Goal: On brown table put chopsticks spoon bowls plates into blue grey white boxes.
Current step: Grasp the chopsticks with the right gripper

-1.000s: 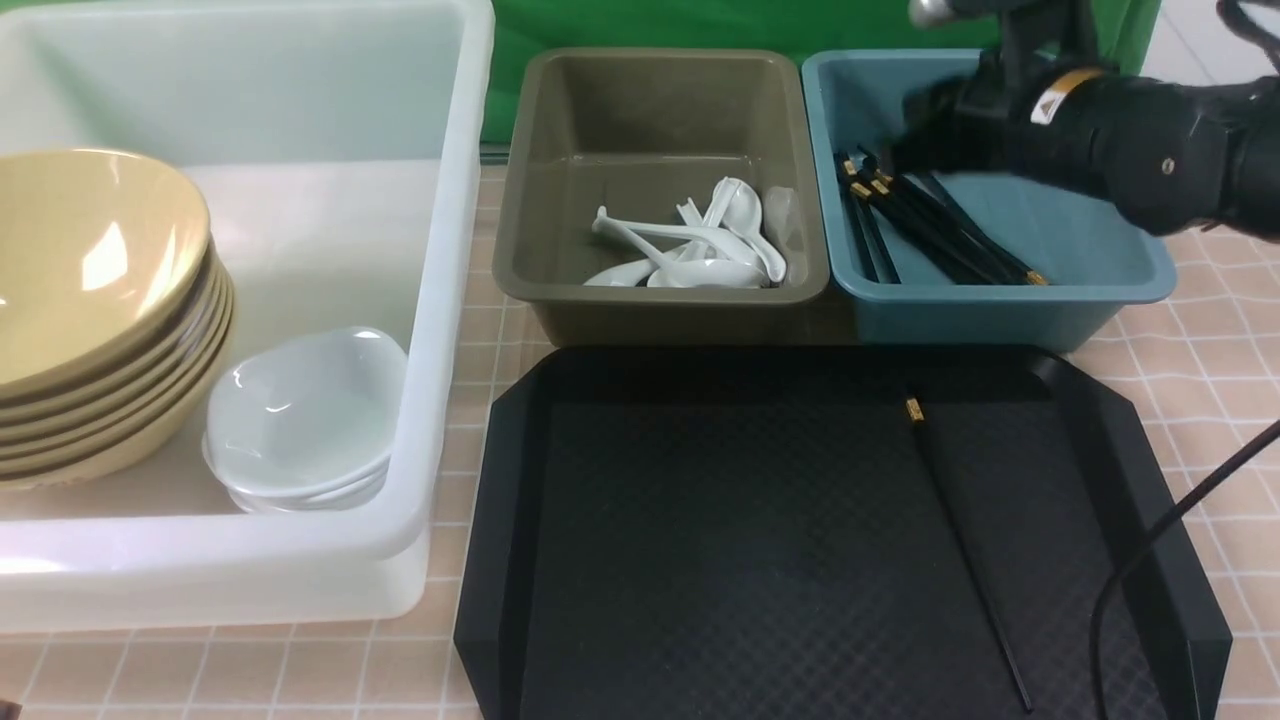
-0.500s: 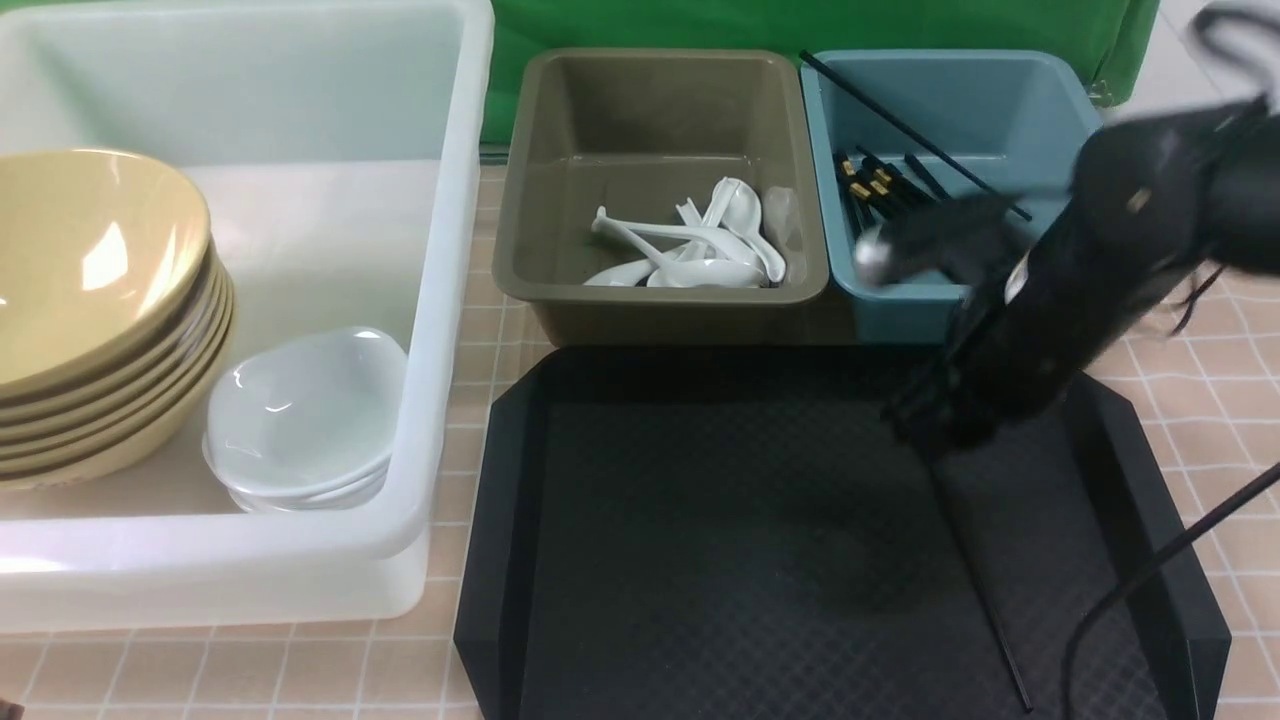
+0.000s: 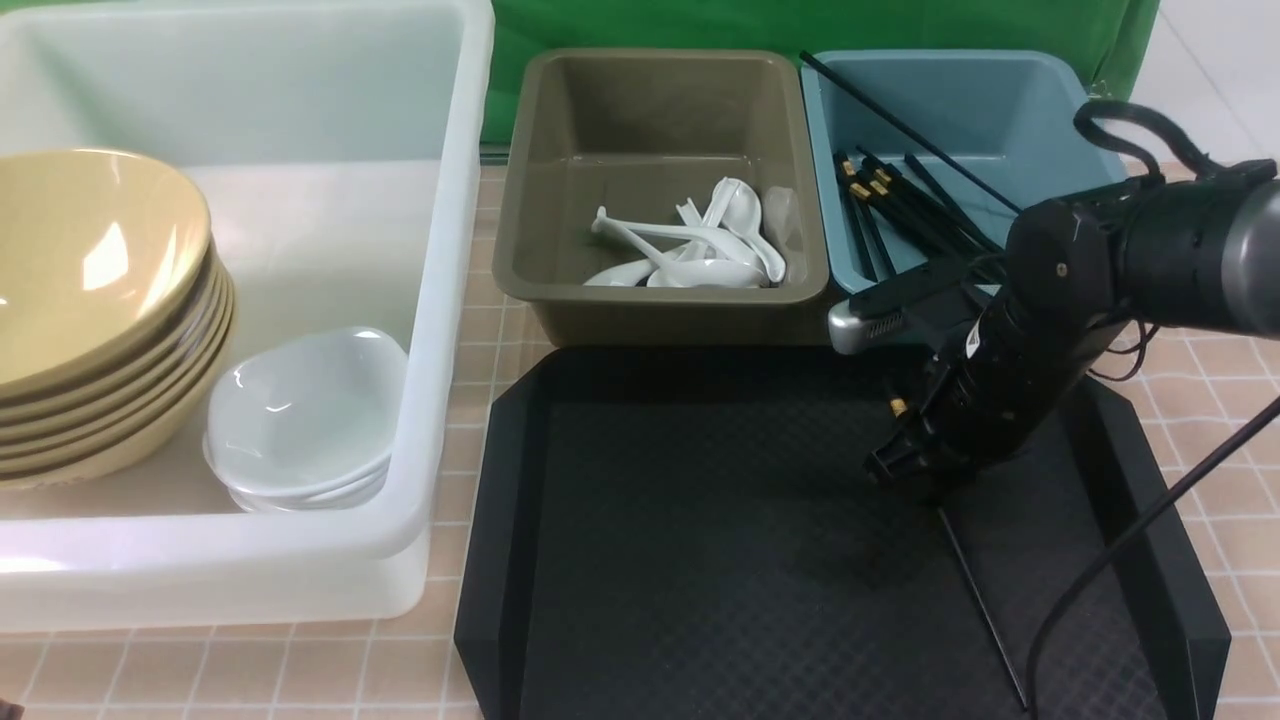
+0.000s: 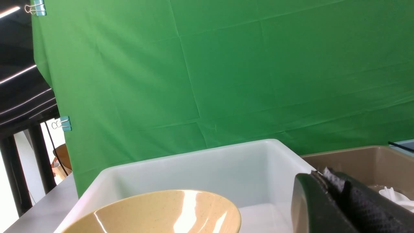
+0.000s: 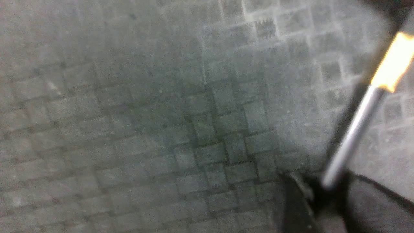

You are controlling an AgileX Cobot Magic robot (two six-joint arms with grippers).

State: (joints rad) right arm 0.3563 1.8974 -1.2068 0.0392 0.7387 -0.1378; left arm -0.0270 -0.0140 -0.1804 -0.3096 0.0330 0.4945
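Desk: pinkish-tan surface with a thin white grid, closed off at the far side by a green backdrop.
White tub: large and translucent, stood at the left.
Bowls: mustard-yellow, nested in one tilted stack against the left wall inside the white tub.
Plates: small white dishes, stacked inside the white tub just right of the bowls.
Grey bin: stood at far centre, side by side with the blue bin at far right.
Spoons: white ceramic, piled loosely in the near-right part of the grey bin.
Chopsticks: black with gold bands, bundled along the left side of the blue bin.
Leaning chopstick: propped over the far-left corner of the blue bin, its far end past the rim.
Black tray: lay at near centre, in front of both small bins.
Lone chopstick: lay on the right part of the black tray, banded end toward the far side.
Right fingers: lowered onto the tray at the banded end of the lone chopstick. The wrist view was blurred, so whether they were clamped on the stick or apart could not be told.
Left fingers: seen only in the left wrist view, near the white tub, pressed together with nothing between them.
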